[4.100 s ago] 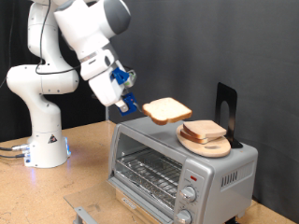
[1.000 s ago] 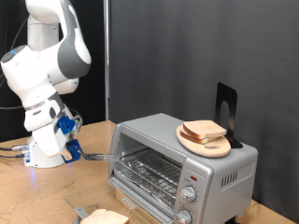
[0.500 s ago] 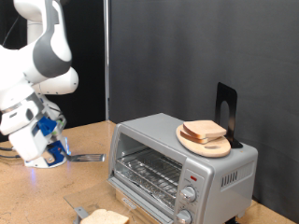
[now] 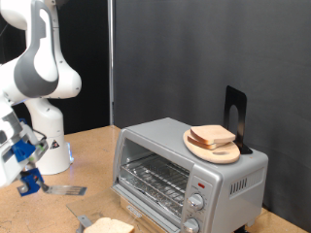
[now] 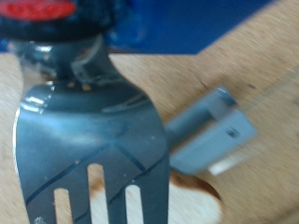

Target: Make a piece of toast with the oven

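My gripper [image 4: 26,178] hangs low at the exterior view's left, shut on the handle of a slotted metal spatula [image 4: 62,190] whose blade points towards the oven [image 4: 190,171]. The blade carries nothing. In the wrist view the spatula [image 5: 89,140] fills the picture's left half, and the gripper [image 5: 56,33] shows only as blue and red parts at its handle. The piece of toast [image 4: 108,226] lies flat in front of the oven, by its opened door [image 4: 82,218], cut off by the exterior view's bottom edge. A corner of the toast [image 5: 194,199] shows past the blade.
A round wooden plate [image 4: 213,149] with two more bread slices [image 4: 211,136] sits on the oven's roof, beside a black upright stand [image 4: 234,115]. The wire rack [image 4: 154,179] shows inside the oven. The robot's white base [image 4: 49,146] stands behind my gripper on the wooden table [image 4: 92,146].
The arm swung towards the exterior view's left and downwards, drawing the empty spatula away from the oven. Four seconds ago the toast rode on the spatula above the oven; it now lies below.
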Action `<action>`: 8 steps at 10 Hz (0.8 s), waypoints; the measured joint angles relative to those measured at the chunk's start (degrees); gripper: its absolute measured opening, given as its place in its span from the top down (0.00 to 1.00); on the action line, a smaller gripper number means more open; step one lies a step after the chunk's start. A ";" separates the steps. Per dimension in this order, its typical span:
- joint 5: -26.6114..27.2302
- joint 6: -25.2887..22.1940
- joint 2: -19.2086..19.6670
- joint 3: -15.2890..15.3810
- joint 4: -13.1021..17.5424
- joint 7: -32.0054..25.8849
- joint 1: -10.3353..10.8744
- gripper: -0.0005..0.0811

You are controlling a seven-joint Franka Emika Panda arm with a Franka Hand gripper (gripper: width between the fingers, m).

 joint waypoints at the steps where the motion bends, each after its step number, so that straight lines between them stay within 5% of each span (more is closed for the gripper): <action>1: -1.30 1.36 2.44 -0.34 1.44 -0.43 -0.17 0.44; 8: -5.64 5.93 19.54 -1.92 13.48 -2.21 -0.93 0.44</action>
